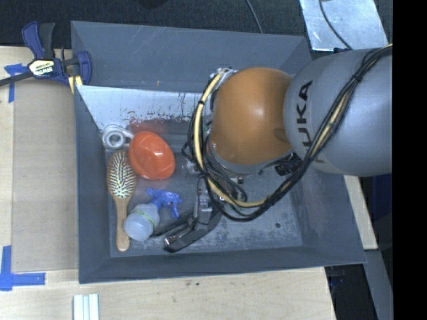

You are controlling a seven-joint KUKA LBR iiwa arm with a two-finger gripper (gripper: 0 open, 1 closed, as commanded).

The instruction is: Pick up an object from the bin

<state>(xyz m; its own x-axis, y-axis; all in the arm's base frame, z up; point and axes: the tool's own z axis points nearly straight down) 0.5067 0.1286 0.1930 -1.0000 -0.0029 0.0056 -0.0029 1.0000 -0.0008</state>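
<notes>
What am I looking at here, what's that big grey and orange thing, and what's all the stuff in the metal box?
This is one photo from a camera looking down, slightly from the side, into a grey metal bin. The large grey shape is a robot arm reaching in from the right. The orange dome is a cover on its wrist, with cables looped around it.

Below the dome is the pincer, the part that grabs things. It is low in the bin, near the front. I cannot make out anything gripped in it.

To its left lie a wooden hairbrush, an orange bowl-like thing, a small silvery ring-shaped piece and a clear spray bottle with a blue trigger. The black shape at the front of the pincer is its own fingers.
</notes>
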